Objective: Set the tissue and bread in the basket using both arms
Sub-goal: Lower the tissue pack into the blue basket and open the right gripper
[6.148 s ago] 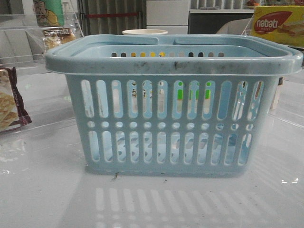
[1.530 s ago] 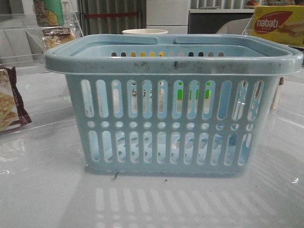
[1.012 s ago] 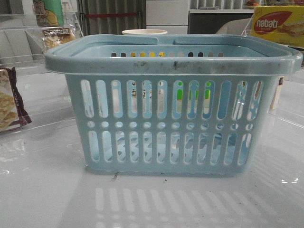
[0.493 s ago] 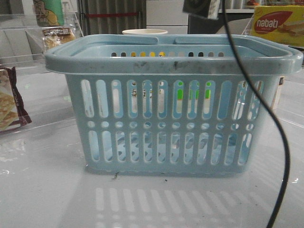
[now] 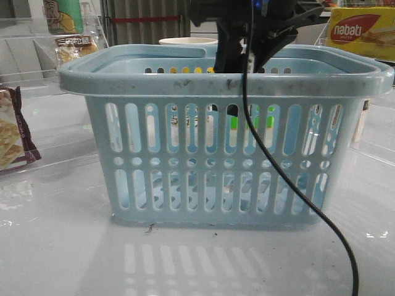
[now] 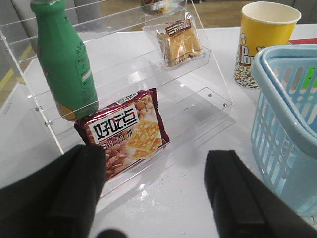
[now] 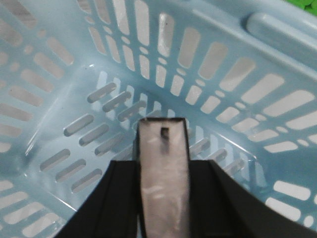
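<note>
The pale blue basket (image 5: 154,83) stands mid-table. My right gripper (image 5: 234,68) hangs over its rim and reaches inside. In the right wrist view the gripper (image 7: 163,198) is shut on the tissue (image 7: 163,158), a thin pack with dark edges seen edge-on, held above the basket floor (image 7: 59,89). The bread (image 6: 182,42), golden in a clear wrapper with a dark label, stands on the upper step of a clear acrylic shelf; it also shows in the front view (image 5: 74,48). My left gripper (image 6: 156,198) is open and empty, low over the table in front of that shelf.
A green bottle (image 6: 67,64) and a maroon cracker bag (image 6: 126,136) sit on the acrylic shelf (image 6: 218,89). A yellow popcorn cup (image 6: 265,39) stands behind the basket corner (image 6: 277,99). A yellow nabati box (image 5: 361,31) sits back right. A black cable (image 5: 290,185) hangs before the basket.
My right arm has come down into the front view from above and now reaches into the basket with the tissue. The basket has not moved.
</note>
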### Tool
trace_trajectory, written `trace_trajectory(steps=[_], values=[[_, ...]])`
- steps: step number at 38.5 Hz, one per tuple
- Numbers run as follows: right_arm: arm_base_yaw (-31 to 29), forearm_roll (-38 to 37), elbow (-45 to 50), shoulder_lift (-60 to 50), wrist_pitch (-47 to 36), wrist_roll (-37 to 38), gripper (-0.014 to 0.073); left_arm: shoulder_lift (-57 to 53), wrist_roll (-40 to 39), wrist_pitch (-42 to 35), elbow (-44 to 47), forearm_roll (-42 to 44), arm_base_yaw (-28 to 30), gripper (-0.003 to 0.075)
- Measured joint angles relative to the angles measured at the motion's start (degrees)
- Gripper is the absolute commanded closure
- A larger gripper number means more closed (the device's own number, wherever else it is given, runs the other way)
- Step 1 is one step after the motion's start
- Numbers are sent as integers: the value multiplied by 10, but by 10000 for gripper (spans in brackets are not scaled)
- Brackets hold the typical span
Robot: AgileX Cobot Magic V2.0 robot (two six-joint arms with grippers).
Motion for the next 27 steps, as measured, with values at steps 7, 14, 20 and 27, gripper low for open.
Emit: trace_trajectory(steps=[7,14,20,27], values=[[0,0,0,6,-5,0,25,0,0,0,0,0,0,226],[0,-7,0,-4,-8,0,25,0,0,0,0,0,0,226],[0,-28,20,-66,-4,0,25,0,0,0,0,0,0,226],[0,-51,94,-177,-8,0,25,0,0,0,0,0,0,226]])
